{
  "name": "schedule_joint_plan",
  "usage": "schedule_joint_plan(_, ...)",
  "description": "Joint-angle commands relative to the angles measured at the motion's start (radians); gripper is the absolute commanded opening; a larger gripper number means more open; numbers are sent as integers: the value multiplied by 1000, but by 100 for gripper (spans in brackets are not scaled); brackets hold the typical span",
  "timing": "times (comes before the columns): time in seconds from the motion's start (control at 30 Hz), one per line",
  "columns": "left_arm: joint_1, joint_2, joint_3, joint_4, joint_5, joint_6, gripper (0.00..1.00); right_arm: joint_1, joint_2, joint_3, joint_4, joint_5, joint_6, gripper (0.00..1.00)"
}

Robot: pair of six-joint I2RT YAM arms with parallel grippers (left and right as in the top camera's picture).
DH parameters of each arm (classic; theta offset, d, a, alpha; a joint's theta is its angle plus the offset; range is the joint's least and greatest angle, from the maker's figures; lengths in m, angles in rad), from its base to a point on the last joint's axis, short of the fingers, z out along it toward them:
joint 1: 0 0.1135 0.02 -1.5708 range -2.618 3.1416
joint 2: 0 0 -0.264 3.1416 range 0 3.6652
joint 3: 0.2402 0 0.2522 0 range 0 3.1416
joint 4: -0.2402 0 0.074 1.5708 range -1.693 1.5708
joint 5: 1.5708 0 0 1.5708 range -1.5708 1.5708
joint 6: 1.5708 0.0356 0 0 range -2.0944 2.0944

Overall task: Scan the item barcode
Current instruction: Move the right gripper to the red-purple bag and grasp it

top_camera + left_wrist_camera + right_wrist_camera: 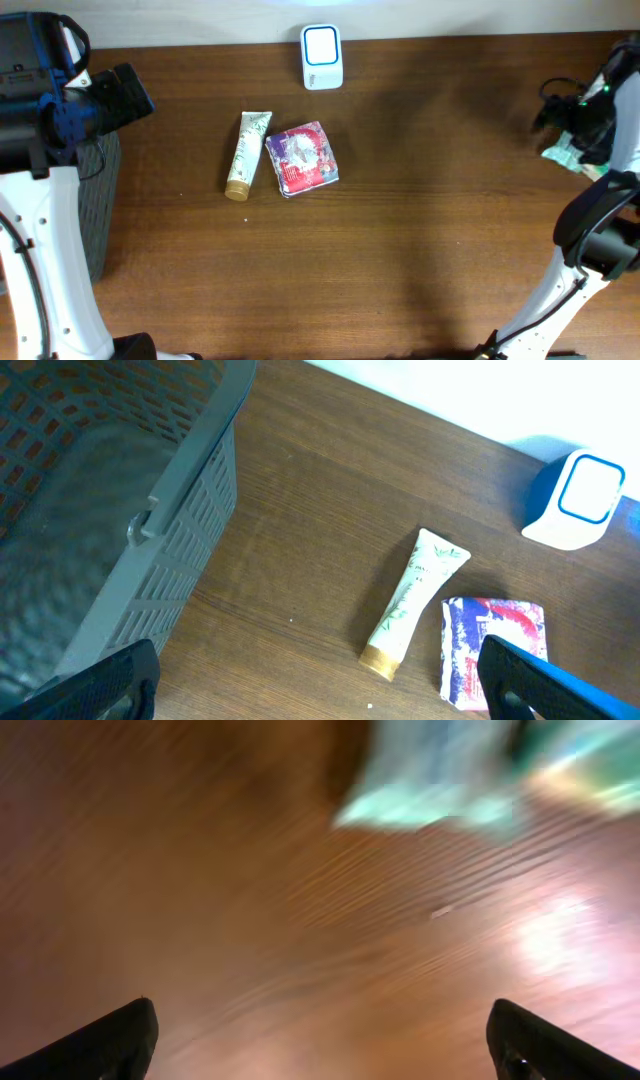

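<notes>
Tube and red packet are noted side by side mid-table, just short of the scanner. The tube's long axis points roughly at the scanner, cap end away. Both lie nearer the left gripper, which is spread open. The right gripper is likewise open and empty. Two teal items, too blurred to identify, lie ahead of it.

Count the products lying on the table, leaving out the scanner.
4: a cream tube left of centre, a red-and-blue packet to its right, and two teal packets at the right edge, partly hidden under the right arm. Others may be hidden.
</notes>
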Motion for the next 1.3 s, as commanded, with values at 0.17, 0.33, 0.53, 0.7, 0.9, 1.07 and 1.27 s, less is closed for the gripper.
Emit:
schedule_joint_plan(0.17,3,-7,4,-1,-4,-6,99,451,2,-5,32,-193,-59,99)
schedule_joint_plan(0.33,3,-7,4,-1,-4,-6,99,735,3,-5,199,-193,-59,99)
schedule_joint_plan(0.53,3,-7,4,-1,-4,-6,99,864,83,-5,241,-122,-55,99)
schedule_joint_plan(0.7,3,-7,4,-1,-4,-6,99,856,200,-5,256,-274,-60,100)
schedule_joint_plan(0.9,3,-7,4,-1,-4,-6,99,823,180,4,244,-266,-56,4)
schedule_joint_plan(1.07,3,-7,4,-1,-4,-6,99,798,-97,54,90,346,6,4)
schedule_joint_plan(1.27,3,-7,4,-1,-4,-6,99,797,-112,-120,-2,919,159,4)
